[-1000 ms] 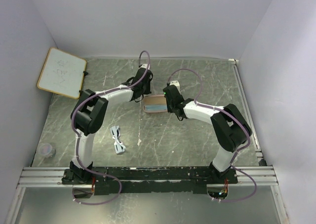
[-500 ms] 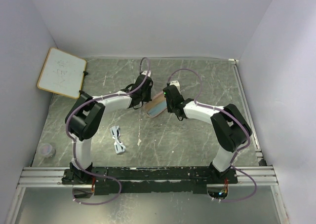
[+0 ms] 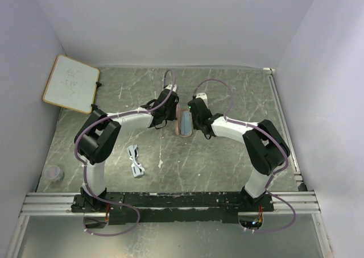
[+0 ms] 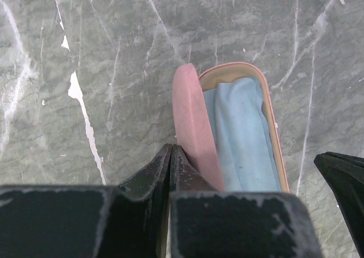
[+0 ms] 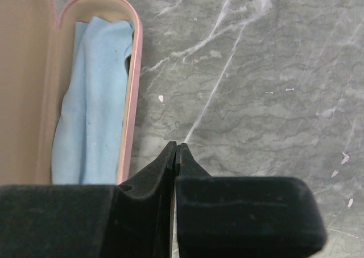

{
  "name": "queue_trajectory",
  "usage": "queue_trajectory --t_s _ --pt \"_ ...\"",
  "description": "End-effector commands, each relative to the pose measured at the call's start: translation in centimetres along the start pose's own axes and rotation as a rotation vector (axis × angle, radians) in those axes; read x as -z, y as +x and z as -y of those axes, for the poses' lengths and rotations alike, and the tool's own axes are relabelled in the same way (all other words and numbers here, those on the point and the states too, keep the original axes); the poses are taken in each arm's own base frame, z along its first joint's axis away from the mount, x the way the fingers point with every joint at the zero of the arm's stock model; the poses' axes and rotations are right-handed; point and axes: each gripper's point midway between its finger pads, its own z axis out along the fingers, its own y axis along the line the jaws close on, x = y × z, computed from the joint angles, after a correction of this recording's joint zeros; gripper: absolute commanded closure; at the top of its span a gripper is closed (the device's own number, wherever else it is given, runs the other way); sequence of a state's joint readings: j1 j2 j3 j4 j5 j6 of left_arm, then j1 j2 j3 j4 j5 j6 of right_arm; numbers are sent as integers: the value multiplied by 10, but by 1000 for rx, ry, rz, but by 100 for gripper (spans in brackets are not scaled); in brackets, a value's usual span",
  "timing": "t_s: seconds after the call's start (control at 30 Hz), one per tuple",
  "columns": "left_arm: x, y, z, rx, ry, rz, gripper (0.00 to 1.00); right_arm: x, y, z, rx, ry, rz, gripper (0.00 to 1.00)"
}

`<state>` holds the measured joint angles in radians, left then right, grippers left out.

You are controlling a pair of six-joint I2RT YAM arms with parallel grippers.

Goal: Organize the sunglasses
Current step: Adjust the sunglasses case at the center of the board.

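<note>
Sunglasses, a thin white-framed pair (image 3: 135, 160), lie on the grey marbled tabletop (image 3: 187, 167), well apart from both grippers and not yet stowed. Between the clenched, empty left gripper (image 4: 171, 153) and the equally clenched right gripper (image 5: 176, 150) sits the open tan-pink oblong case (image 4: 190, 121), with a light blue cloth (image 4: 242, 133) inside. Whether either gripper touches it is unclear.

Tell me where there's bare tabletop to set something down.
Free: back right, between the right arm and the side rail; front centre, between the thin white-framed sunglasses and that arm's base. Crowded: mid-table, left gripper and right gripper flanking the open tan-pink oblong case.
</note>
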<state>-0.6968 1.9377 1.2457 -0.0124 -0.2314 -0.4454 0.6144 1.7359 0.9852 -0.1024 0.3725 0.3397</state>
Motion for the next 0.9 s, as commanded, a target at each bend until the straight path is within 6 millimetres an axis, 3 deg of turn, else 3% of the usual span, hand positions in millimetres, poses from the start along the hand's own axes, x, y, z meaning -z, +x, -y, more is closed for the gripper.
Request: queue_trajectory --t_s 0.0,0.4,0.7,0.87 --pt "5 -9 8 10 12 29 89 5 -5 3 -21 6 24 100" --pt "13 -14 6 12 -6 50 88 21 -5 0 -43 -28 44 97" --pt "23 -16 -3 18 -40 74 88 52 -6 -33 -44 -182 96 92" --pt "27 -17 -8 20 -63 79 87 62 -3 -41 -43 -202 97 91"
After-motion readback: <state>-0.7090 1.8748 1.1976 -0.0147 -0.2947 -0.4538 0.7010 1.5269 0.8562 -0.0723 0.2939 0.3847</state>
